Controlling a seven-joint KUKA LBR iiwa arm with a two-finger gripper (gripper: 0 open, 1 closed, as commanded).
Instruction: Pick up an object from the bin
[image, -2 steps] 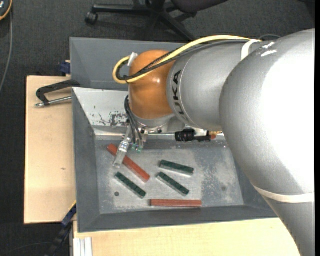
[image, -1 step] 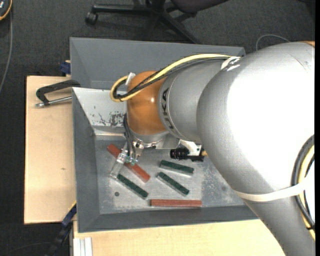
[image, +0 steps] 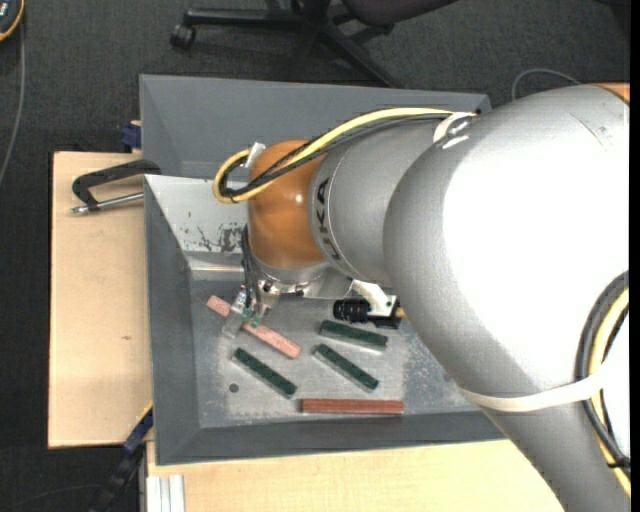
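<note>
Tool (image: 246, 312): low in the left half of the bin (image: 172, 400), under the arm's orange cover (image: 280, 215), right at the pink stick (image: 277, 343).
Tool state: I cannot tell whether it is spread or pressed together, nor whether it touches the stick or hangs just above it.
Pink stick: flat on the floor, slanting from near the left wall down toward the middle; the tool sits over its upper-left part.
Closest neighbour: left green stick (image: 265, 371), just below the pink one and apart from it.
Others: middle green stick (image: 346, 366) and upper green stick (image: 353, 335) to the right, a small black piece (image: 361, 311) above them, and a red-brown stick (image: 352, 406) along the near edge.
Edges: the left wall is near the tool.
Open room: bare floor shows in the near-left corner; the arm (image: 480, 240) covers the right side.
</note>
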